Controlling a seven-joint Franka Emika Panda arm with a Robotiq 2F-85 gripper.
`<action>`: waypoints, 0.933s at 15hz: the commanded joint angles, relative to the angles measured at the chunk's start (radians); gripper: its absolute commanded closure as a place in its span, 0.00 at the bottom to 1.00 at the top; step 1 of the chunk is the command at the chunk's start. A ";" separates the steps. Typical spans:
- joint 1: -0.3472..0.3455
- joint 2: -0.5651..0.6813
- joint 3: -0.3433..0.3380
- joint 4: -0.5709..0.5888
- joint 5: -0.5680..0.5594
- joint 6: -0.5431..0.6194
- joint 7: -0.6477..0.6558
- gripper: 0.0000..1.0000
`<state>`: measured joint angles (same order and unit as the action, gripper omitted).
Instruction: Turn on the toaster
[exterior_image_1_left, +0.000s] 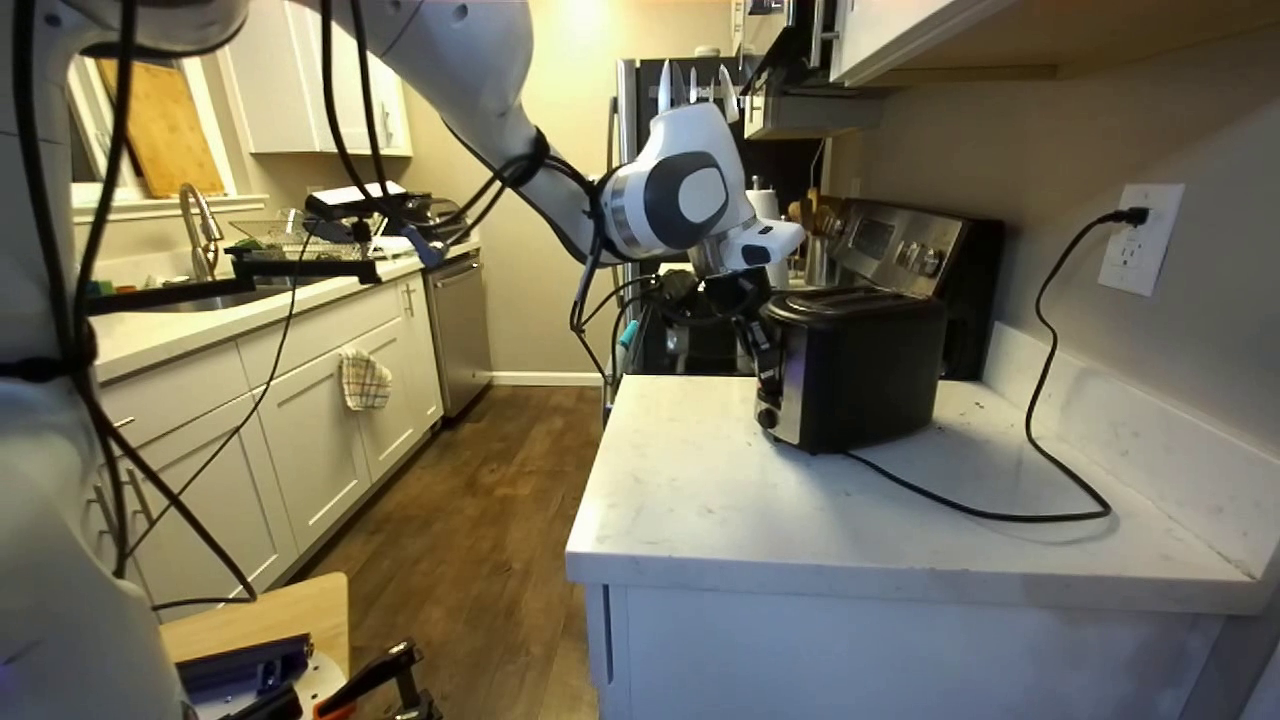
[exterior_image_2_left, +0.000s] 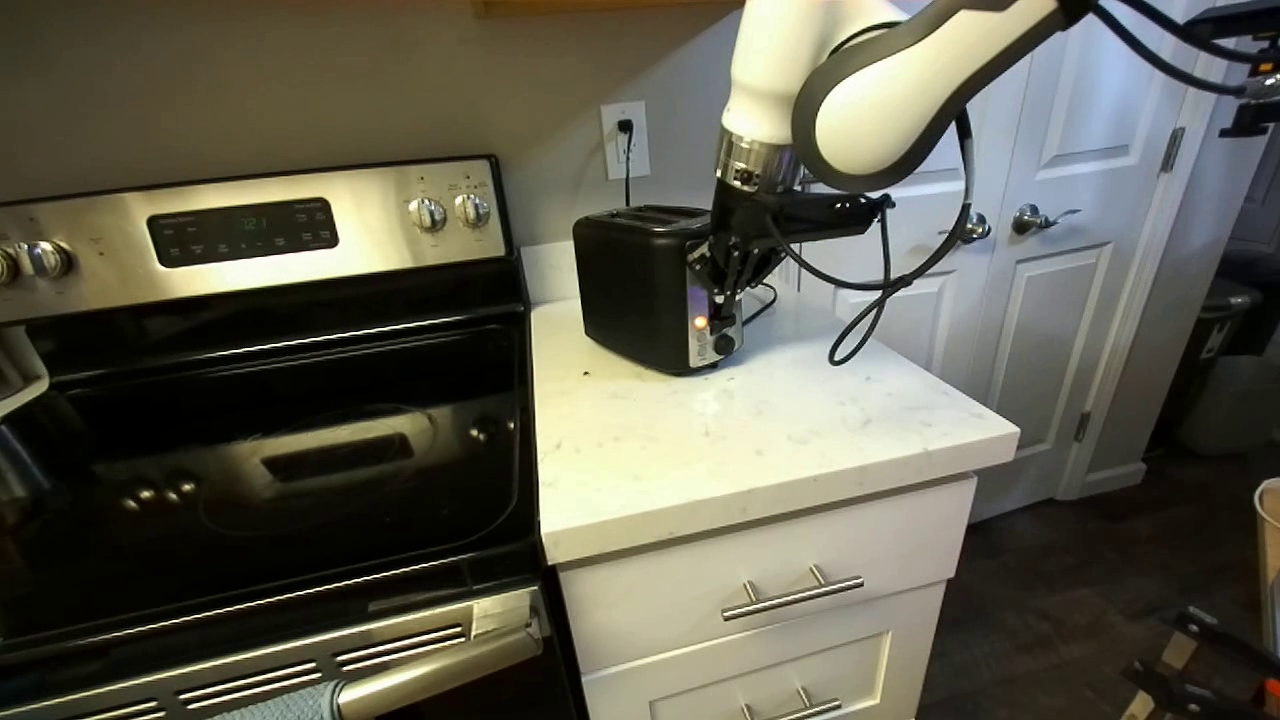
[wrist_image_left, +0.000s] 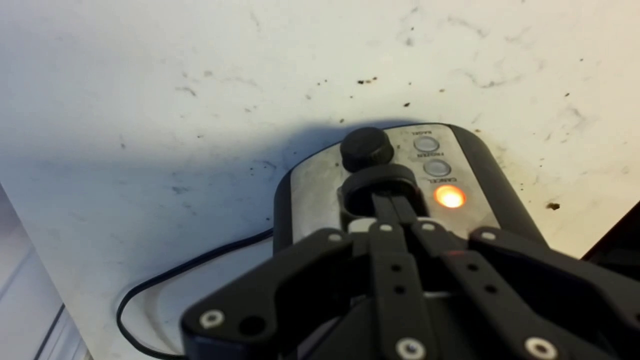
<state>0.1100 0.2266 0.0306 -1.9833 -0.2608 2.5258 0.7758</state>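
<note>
Black sides, black slotted top, silver metal end face (wrist_image_left: 315, 200): the toaster (exterior_image_2_left: 645, 290), seen close from my wrist. My gripper (wrist_image_left: 392, 205) is at that face, narrow, its two fingers side by side, tips over the black lever (wrist_image_left: 380, 175); whether they touch it I cannot tell. Lever sits low, just above a black dial (wrist_image_left: 366, 149). Three round buttons (wrist_image_left: 437, 168) next to it: two pale, the CANCEL button (wrist_image_left: 449, 196) glowing orange.

In the way: my own fingers, hiding part of lever and face. Dark specks (wrist_image_left: 361, 82) on the white counter (exterior_image_2_left: 780, 440) by the toaster's foot. Toaster stands near the edge shared with the stove (exterior_image_2_left: 440, 480), toward the back corner there, well apart from the front edge. Drawers (exterior_image_2_left: 680, 620) under that front edge. Black cord (exterior_image_1_left: 1050, 518) bends across the counter toward the end edge opposite the stove, then climbs past the back edge to a wall outlet (exterior_image_1_left: 1130, 250), plugged in. Beyond the stove, farther off, a row of knives (exterior_image_1_left: 693, 85).

Bearing: silver face looks out over the front edge, turned toward the front corner at the end opposite the stove. Long axis runs aslant, from the back-edge side toward that corner; top slots lie along it.
</note>
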 joint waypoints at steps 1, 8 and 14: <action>0.019 0.090 -0.003 0.005 0.048 0.031 -0.017 1.00; 0.034 -0.023 -0.012 0.031 0.023 -0.091 0.006 1.00; 0.061 -0.160 0.018 -0.005 0.020 -0.227 0.022 1.00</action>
<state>0.1590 0.1558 0.0331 -1.9390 -0.2591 2.3673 0.7827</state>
